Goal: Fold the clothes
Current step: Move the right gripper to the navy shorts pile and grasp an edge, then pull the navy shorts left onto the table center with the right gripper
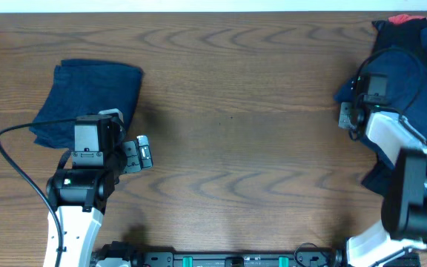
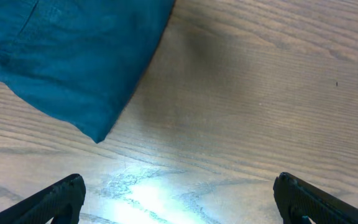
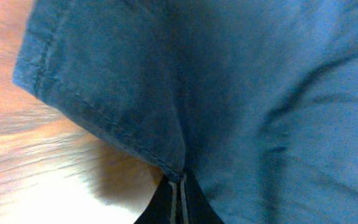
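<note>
Navy folded shorts [image 1: 87,96] are lying by the empty, spread left gripper [image 1: 141,153] as the right gripper [image 3: 178,196] is pinching 1 unfolded pair [image 3: 260,93].

Brown wood-grain table [image 1: 228,111] fills nearly the whole overhead view. Thin pale strip [image 1: 199,6] along the 12 o'clock edge, wall or floor unclear. Left wrist view: white glare [image 2: 160,199] on the table at 6 o'clock, soft grey shadow [image 2: 188,62] toward 12.

Overhead, you look straight down on the whole bench [image 1: 236,111]. Your left wrist view hangs high, sharing a corner of the folded shorts [image 2: 73,62]; the right presses against denim [image 3: 241,93].
</note>
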You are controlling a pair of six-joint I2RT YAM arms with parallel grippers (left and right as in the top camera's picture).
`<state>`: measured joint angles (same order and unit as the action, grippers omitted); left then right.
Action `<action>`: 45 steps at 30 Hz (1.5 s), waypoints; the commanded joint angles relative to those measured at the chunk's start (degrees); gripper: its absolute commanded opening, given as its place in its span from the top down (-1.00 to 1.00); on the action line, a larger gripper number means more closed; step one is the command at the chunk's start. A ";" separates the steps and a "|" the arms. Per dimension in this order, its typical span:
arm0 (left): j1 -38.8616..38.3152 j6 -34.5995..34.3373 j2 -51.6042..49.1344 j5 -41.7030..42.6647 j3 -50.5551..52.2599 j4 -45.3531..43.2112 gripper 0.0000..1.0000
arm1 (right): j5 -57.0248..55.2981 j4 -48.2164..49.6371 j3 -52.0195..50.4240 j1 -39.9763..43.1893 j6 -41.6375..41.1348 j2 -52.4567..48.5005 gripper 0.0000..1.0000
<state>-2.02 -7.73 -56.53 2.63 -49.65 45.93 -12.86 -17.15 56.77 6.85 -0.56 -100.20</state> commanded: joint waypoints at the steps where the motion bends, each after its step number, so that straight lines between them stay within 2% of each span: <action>1: 0.17 -0.55 -0.04 -0.02 -1.18 -0.11 -0.96 | 3.48 -1.77 3.76 -3.58 1.84 9.31 0.98; 8: 0.17 -0.55 -0.04 -0.02 -1.18 0.11 -0.96 | 3.72 -5.35 8.94 -16.87 1.49 24.04 0.97; 13: 0.17 -0.55 -0.04 -0.02 -1.18 0.11 -0.96 | 3.69 -1.66 9.09 -25.92 -5.46 25.97 0.98; 17: 0.17 -0.55 -0.04 0.00 -1.18 0.11 -0.96 | 3.82 2.25 9.09 -30.32 -11.67 21.90 0.98; 20: 0.17 -0.55 -0.04 -0.02 -1.18 0.07 -0.96 | 6.49 7.56 9.09 -32.85 -13.18 16.52 0.98; 28: 0.17 -0.57 -0.04 0.00 -1.18 -1.11 -0.96 | 8.81 32.09 9.09 -38.45 -20.74 1.88 0.98; 32: 0.17 -0.57 -0.07 0.00 -1.18 -1.90 -0.96 | 5.60 40.61 9.09 -39.34 -20.90 -1.09 0.97; 33: 0.17 -0.57 -0.04 0.00 -1.18 -1.99 -0.96 | 3.39 40.98 9.09 -39.34 -20.90 -1.09 0.90; 34: 0.17 -0.57 -0.04 0.00 -1.18 -2.10 -0.96 | 0.76 40.94 9.09 -39.19 -20.83 -1.05 0.67; 36: 0.17 -0.57 -0.04 0.02 -1.18 -2.12 -0.96 | -3.89 39.89 9.09 -38.40 -19.69 -0.48 -0.24; 37: 0.17 -0.57 -0.07 0.28 -1.18 -2.12 -0.96 | -5.55 38.40 9.11 -37.75 -17.81 0.04 -0.83; 38: 0.17 -0.57 -0.07 1.11 -1.18 -2.12 -0.96 | -6.73 36.35 9.11 -37.07 -15.69 0.70 -0.98; 45: 0.17 -2.47 -0.35 11.17 -1.18 -4.42 -0.96 | -14.12 8.92 9.11 -29.77 -6.84 9.40 -0.98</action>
<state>-2.02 -8.03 -56.55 7.97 -49.67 42.46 -20.75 -3.16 65.23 -26.06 -12.45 -95.81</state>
